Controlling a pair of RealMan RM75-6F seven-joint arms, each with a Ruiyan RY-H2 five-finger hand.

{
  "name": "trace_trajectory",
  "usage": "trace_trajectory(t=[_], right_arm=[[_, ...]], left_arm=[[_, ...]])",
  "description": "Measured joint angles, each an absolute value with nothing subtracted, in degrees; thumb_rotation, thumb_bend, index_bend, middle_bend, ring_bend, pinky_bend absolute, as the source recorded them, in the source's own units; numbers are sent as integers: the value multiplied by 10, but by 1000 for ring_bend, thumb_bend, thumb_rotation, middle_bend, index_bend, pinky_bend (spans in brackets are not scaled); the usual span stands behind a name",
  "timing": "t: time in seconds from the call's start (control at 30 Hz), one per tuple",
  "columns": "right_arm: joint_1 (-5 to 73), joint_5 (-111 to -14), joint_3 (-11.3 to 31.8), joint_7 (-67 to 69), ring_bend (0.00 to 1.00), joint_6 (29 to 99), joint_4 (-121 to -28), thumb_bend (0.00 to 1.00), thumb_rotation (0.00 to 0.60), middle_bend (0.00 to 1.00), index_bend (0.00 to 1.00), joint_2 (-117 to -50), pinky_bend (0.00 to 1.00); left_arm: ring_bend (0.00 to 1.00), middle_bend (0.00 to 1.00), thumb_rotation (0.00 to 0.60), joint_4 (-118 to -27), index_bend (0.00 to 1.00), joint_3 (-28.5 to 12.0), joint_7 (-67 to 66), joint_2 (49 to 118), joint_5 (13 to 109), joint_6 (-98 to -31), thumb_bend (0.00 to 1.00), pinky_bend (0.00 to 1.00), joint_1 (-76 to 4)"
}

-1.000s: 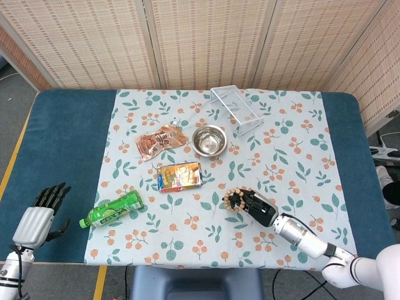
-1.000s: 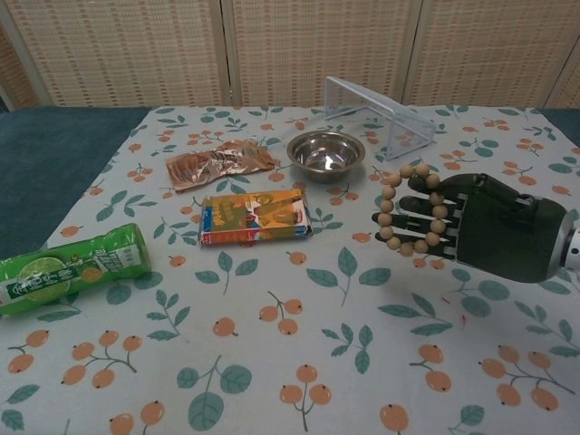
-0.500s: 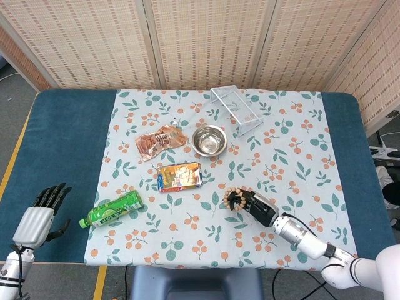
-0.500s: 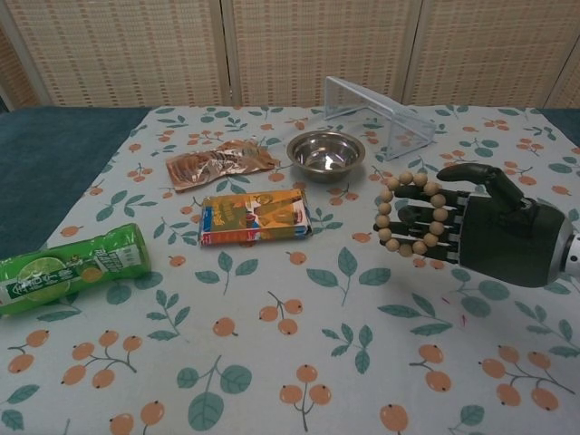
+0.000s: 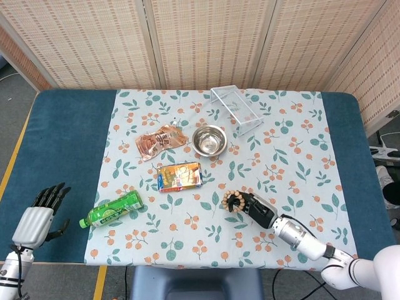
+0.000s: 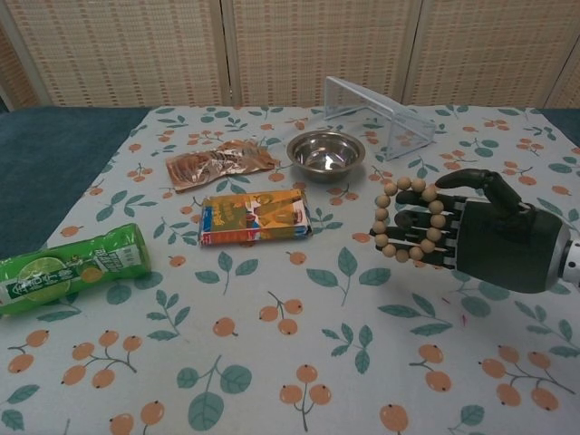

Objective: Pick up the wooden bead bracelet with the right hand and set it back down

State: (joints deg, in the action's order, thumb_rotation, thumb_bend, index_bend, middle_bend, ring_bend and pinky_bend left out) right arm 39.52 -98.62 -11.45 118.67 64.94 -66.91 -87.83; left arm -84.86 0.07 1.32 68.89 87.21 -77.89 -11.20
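My right robot hand (image 6: 494, 237) sits a touch nearer me and lower than half a second ago, with the bracelet (image 6: 404, 220) riding along; nothing else on the counter (image 5: 69, 134) has shifted. The bracelet rests against the palm side of the outstretched fingers (image 6: 426, 222), which lie nearly straight and side by side, the thumb (image 6: 485, 179) arched over the top just behind the beads. So the loop rests against the fingers rather than being squeezed in a fist. In the head view the bracelet (image 5: 233, 201) shows at the tip of the right robot hand (image 5: 257, 209), low over the cloth (image 5: 300, 156); I cannot tell whether the beads touch it.

My left robot hand (image 5: 42, 211) rests at the near left edge, fingers spread and holding nothing. Beyond it lies the green bottle (image 5: 112, 209), then the snack box (image 5: 179, 176), the foil packet (image 5: 160, 141) and steel bowl (image 5: 209, 140), and farthest the clear box (image 5: 236, 110).
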Motion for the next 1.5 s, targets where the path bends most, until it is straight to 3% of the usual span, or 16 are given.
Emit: trace_trajectory(t=[0.2,0.3,0.37,0.6,0.87,1.0,1.17,1.5], right_arm=[[396,-988,-115,1184,195,654,-668,743,219,515,494,-879,24],[396,-987,-115,1179,193,654,-669,927,233,515,492,-877,24],[395,-984,-115,1173,181,653,-671,999,276,515,471,-876,24],[400,-982,-113,1165,155,649,-684,1000,437,505,423,-867,24],[393,-967,-104,1123,166,651,-683,1000,600,505,541,-867,29],[385,-943,-85,1055,180,652,-684,1000,600,524,600,-867,36],[376,-910,-56,916,180,655,-684,1000,600,525,602,-867,36],[363,-859,-4,517,180,664,-646,1000,600,526,606,-875,35]], left_arm=[[0,0,600,-848,66,1,14,689,873,-780,430,99,-112],[0,0,600,-848,66,1,15,689,873,-780,430,99,-112],[0,0,600,-849,66,1,15,688,874,-780,430,100,-112],[0,0,600,-849,67,2,15,688,876,-782,430,100,-112],[0,0,600,-849,67,1,18,687,875,-783,430,100,-111],[0,0,600,-849,67,1,19,687,875,-783,430,100,-111],[0,0,600,-848,67,1,19,687,875,-781,430,99,-112],[0,0,600,-850,67,2,13,689,875,-779,429,100,-112]])
